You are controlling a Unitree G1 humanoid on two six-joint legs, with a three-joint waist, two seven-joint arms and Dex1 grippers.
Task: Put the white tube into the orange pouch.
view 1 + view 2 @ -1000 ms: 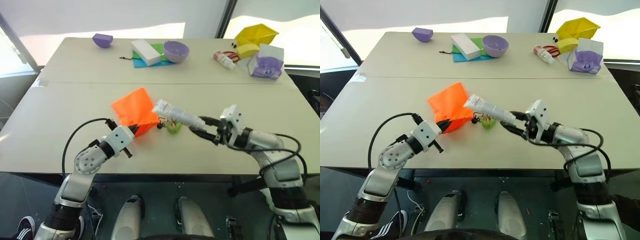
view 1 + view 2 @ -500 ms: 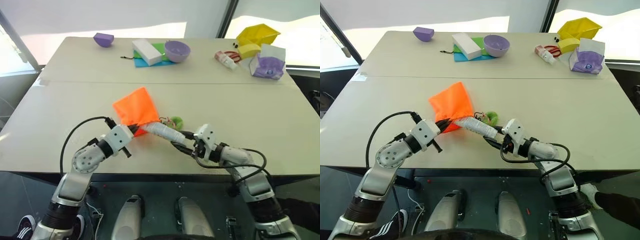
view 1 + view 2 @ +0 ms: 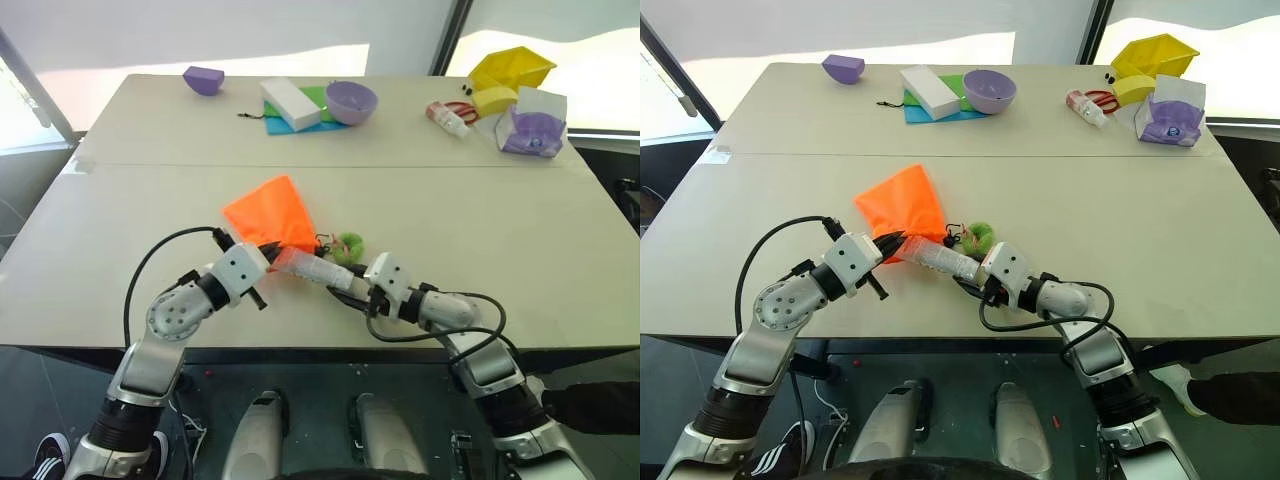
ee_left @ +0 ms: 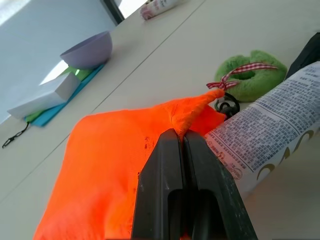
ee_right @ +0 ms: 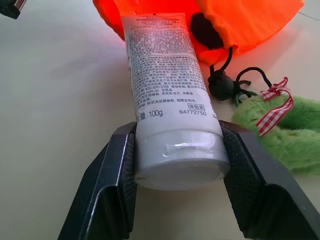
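Orange fabric, the neon drawstring pouch (image 3: 268, 218), was pinched at its mouth edge by the left gripper (image 4: 181, 142), its black jaws clenched tight on a fold of cloth. The right gripper (image 5: 178, 150) clasped the slim white printed squeeze tube (image 5: 165, 105) by its cap end. Out ahead of those jaws, the tube's crimped end was at the pouch's opening, beside a fuzzy green ring (image 3: 980, 236).

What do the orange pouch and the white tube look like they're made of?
The orange pouch: soft matte woven fabric, judging by how it creases and bunches at its gathered mouth. The white tube: likely smooth, slightly glossy plastic, with fine printed text and a rounded cap end.
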